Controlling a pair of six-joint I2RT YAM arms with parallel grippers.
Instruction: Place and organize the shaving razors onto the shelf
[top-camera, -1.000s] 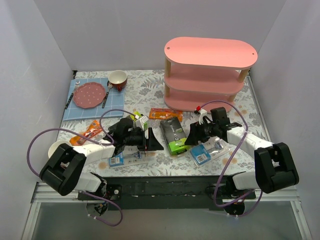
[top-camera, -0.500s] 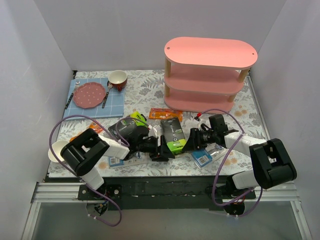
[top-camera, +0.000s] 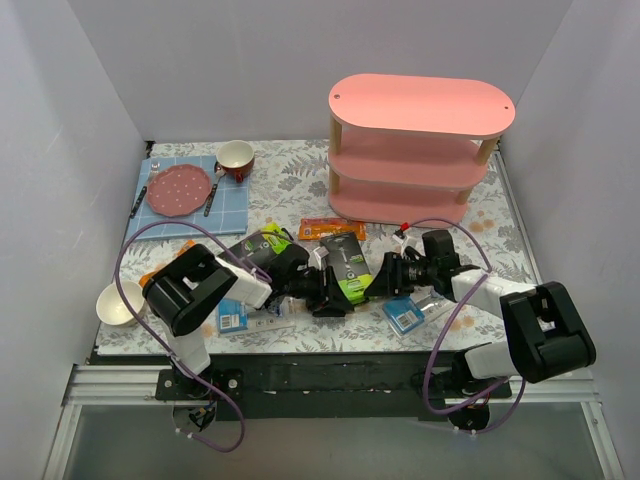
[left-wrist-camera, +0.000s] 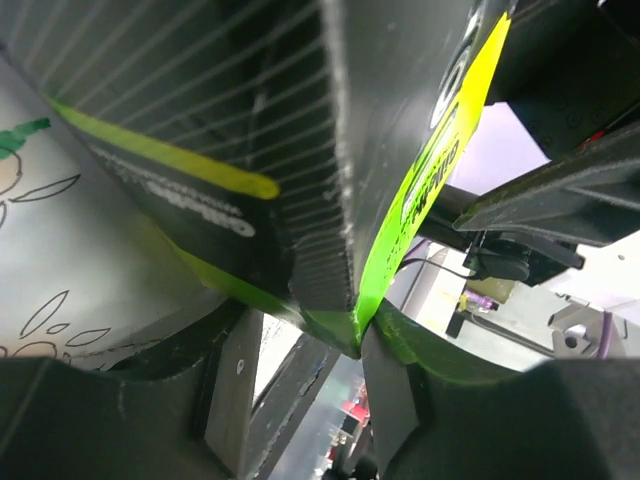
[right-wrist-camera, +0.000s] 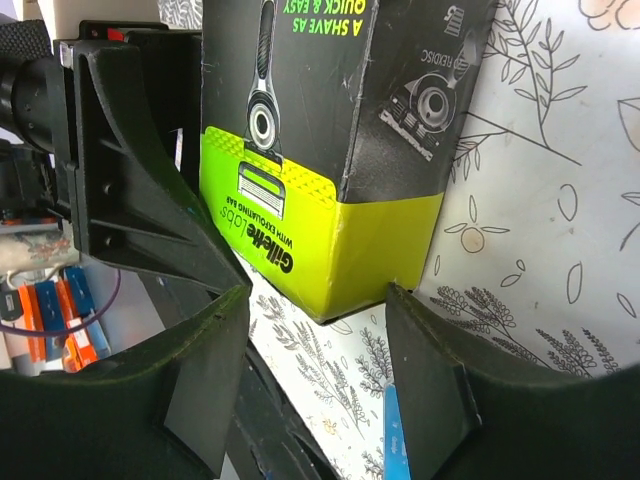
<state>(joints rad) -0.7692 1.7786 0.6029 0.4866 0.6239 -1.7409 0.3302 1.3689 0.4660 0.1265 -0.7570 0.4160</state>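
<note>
Razor box (top-camera: 346, 266) (grey-lime), L end effector (left-wrist-camera: 300, 352), R end effector (right-wrist-camera: 318, 296) — both straddling it

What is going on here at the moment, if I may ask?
Both arms are working on one dark grey razor box near the front of the table. The right hand is open, straddling its lime-green end. The left hand meets it from the opposite side, grip unclear. The pink shelf shows no packs.
</note>
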